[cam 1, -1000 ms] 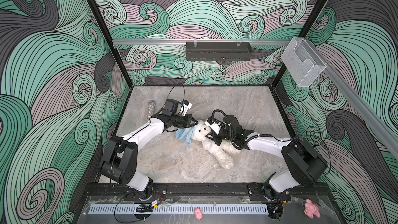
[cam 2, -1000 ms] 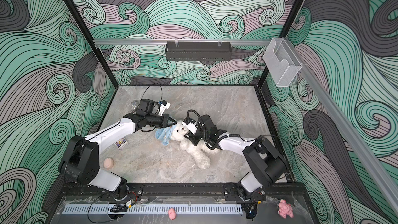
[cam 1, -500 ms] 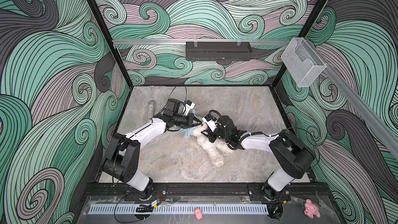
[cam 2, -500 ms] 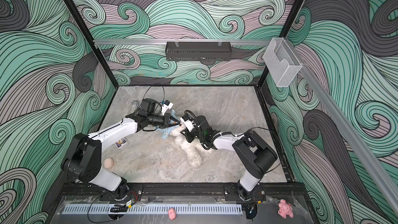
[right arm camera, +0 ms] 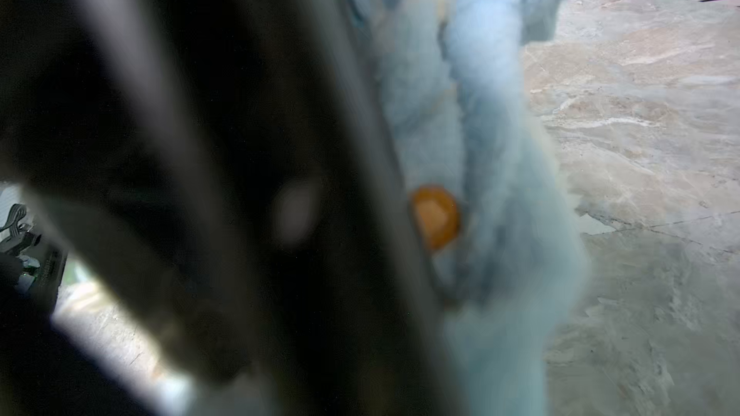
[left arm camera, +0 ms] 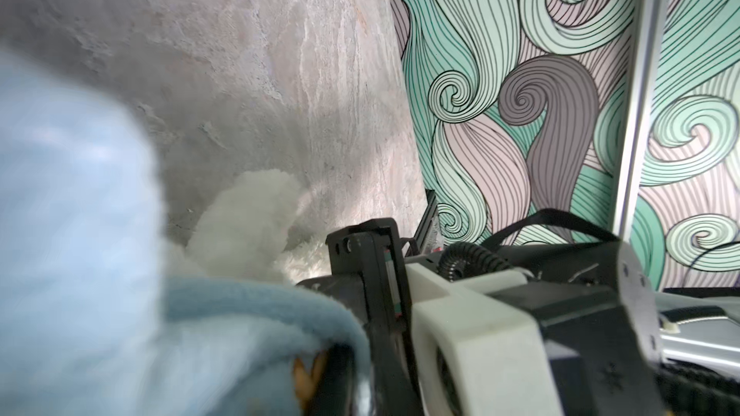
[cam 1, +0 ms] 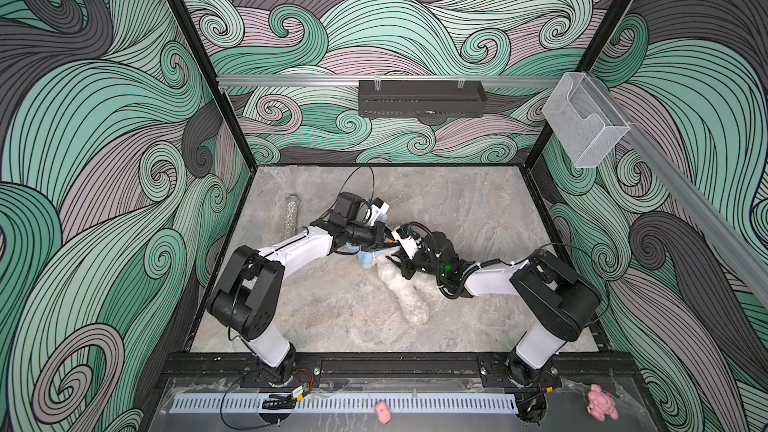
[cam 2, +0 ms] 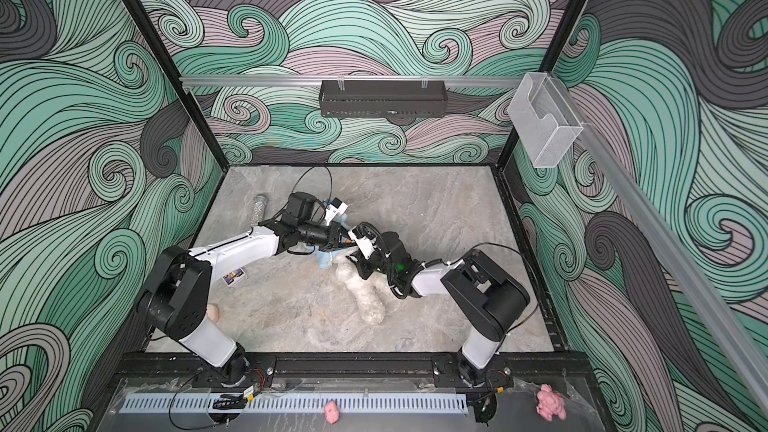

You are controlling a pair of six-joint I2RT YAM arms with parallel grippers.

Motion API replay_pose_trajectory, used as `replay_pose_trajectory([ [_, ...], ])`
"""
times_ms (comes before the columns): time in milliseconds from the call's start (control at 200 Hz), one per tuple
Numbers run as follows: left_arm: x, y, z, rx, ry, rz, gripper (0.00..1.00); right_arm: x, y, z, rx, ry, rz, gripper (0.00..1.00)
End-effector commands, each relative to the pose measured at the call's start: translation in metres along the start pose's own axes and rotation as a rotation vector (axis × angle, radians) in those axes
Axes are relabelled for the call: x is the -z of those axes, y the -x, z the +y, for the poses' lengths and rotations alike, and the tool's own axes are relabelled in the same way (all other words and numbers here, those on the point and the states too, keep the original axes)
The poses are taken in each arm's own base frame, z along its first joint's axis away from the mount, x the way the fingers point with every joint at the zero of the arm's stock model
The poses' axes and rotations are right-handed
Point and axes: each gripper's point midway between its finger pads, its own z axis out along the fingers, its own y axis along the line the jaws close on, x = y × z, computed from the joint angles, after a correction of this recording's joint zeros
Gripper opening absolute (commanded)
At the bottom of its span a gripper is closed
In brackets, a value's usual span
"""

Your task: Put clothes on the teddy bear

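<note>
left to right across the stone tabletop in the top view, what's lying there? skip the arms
peach round thing → small printed card → glittery tube → light blue garment → teddy bear

Robotics lab test cell: wave-patterned wall panels (cam 1: 374, 14) on black frame posts (cam 1: 201, 56) enclose a stone-look tabletop (cam 1: 457, 201); left arm (cam 1: 291, 251) and right arm (cam 1: 490, 282) bolt to the near rail (cam 1: 395, 365).

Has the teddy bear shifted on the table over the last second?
Yes. In both top views the teddy bear has slid a little to the left, away from the right arm's base.
</note>
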Motion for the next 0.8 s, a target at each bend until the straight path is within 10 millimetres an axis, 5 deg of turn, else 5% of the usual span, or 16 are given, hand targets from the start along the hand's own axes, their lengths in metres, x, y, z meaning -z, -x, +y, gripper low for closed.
replay_pose_trajectory([
  [0, -0.003, -0.008, -0.009, -0.048, -0.003, 0.043, 0.31, -0.002, 0.025, 0.004, -0.011, 0.023, -0.106, 0.12],
  [345, 0.022, 0.011, -0.023, -0.169, 0.105, -0.047, 0.61, -0.001, 0.020, 0.004, -0.027, 0.027, -0.127, 0.12],
  [795, 0.051, 0.026, -0.027, -0.249, 0.246, -0.144, 0.73, 0.002, 0.006, 0.001, -0.012, 0.008, -0.095, 0.12],
])
